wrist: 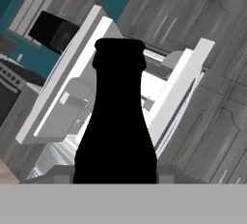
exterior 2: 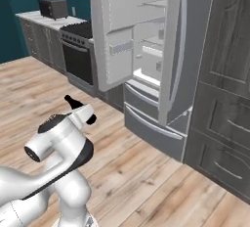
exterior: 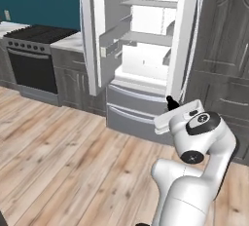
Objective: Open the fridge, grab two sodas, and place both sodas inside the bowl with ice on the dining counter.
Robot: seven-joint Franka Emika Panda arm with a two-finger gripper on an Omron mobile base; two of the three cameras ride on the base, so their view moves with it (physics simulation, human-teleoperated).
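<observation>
Clearly, the end effector (wrist: pixel 116 177) is clamped on a matte black, slim-necked soda bottle (wrist: pixel 116 131), which stands upright between the tips with its rounded shoulders and flat lip at 12 o'clock in the hand view. In the left base view its dark neck (exterior: pixel 170 103) pokes up above the white wrist. Beyond it, the silver-grey fridge (exterior: pixel 146 49) stands with both doors swung wide, showing smooth white shelves and two grey drawers below. Dark wood-grain cabinets (exterior 2: pixel 224 74) rise at 3 o'clock; a black stove (exterior: pixel 31 57) sits at 9 o'clock. Pale plank floor (exterior: pixel 63 157) runs underneath.
</observation>
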